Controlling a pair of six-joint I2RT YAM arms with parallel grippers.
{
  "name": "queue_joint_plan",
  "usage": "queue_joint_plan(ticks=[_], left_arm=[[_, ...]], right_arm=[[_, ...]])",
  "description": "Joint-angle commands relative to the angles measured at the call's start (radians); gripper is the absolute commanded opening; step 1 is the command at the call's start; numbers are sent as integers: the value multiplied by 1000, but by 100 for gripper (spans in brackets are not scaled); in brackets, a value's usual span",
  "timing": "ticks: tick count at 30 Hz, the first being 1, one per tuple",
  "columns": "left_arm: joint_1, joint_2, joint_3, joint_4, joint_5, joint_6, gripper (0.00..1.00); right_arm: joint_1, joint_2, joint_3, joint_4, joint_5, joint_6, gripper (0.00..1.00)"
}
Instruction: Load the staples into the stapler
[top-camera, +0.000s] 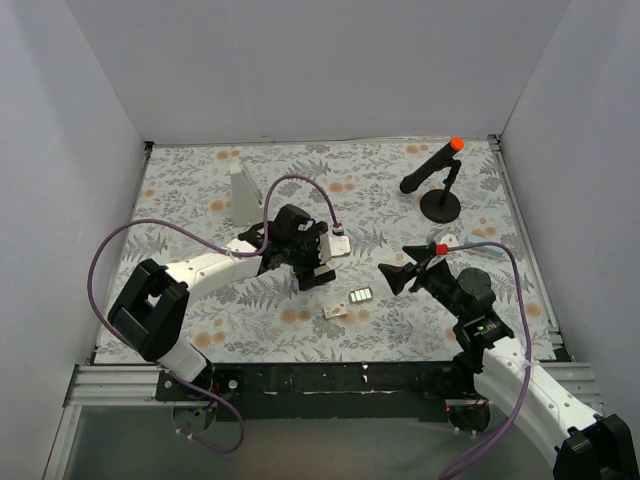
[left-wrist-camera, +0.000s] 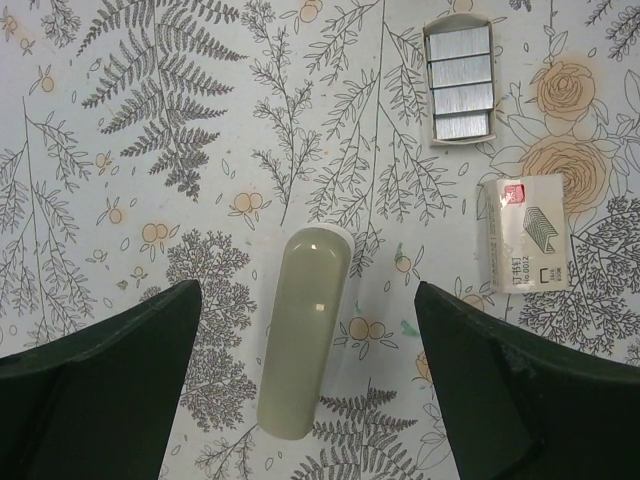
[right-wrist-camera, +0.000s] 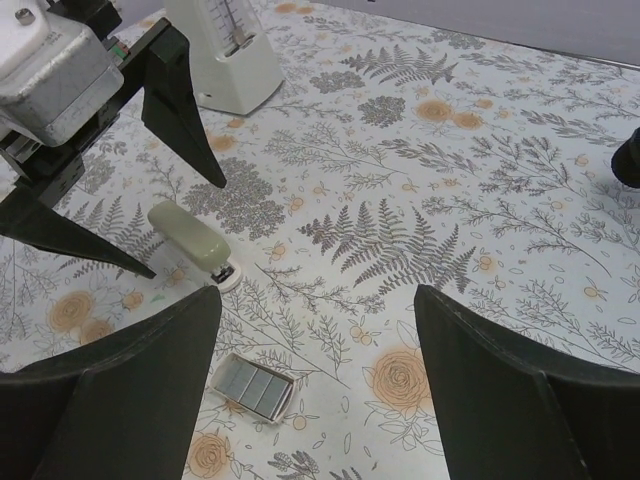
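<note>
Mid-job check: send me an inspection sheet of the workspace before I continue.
Surface: floral-print table cover, flat.
Job's things: stapler lying closed, not gripped; staples tray and staples box nearby.
Clutter: white wedge; black stand with orange tip.
Grippers: left gripper open, straddling the stapler; right gripper open, empty.
Cables: purple cables loop from both arms.
Surroundings: white walls on three sides.
</note>
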Motion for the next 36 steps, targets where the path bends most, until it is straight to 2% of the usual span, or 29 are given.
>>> queue_joint_plan(ticks=[1,6,12,23,36], left_arm=[[8,13,52,-27,48,71,88],[8,89,114,-60,107,62,81],[8,183,189,-143,99,82,69],[19,227,221,-179,91,103,64],[19,258,253,-202,114,106,53]], right_arm=[[-1,-41,-29,91,61,43,85],[1,-53,-51,116,72,56,84],[1,-50,-51,114,69,56,84],[1,-52,-49,110,78,51,83],[1,-35,-43,110,73,48,83]])
